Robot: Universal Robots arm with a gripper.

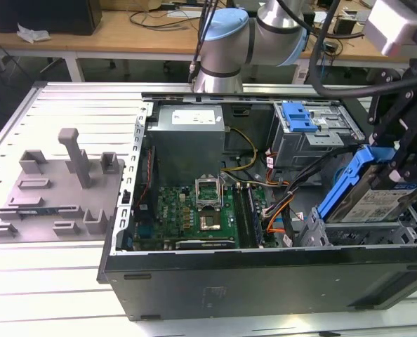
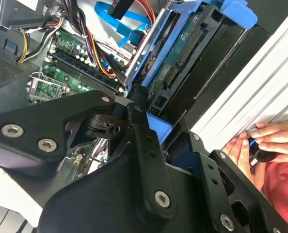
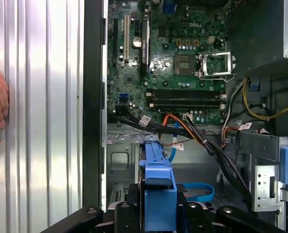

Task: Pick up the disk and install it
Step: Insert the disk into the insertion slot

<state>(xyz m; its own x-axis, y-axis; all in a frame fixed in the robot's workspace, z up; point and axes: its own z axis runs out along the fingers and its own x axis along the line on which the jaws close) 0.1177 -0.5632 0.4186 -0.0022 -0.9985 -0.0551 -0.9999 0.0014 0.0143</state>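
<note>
I can see the disk (image 1: 377,203) at the computer case (image 1: 265,281) only partly: the gripper (image 1: 396,163) covers its upper edge, the view's edge crops its end.

Qty: 1 disk (image 1: 385,203), 1 PC case (image 1: 265,277), 1 grey jig (image 1: 54,189).

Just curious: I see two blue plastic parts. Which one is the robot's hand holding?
The blue bracket framing the tilted silver disk, in the hand; the blue latch atop the cage sits apart.
</note>
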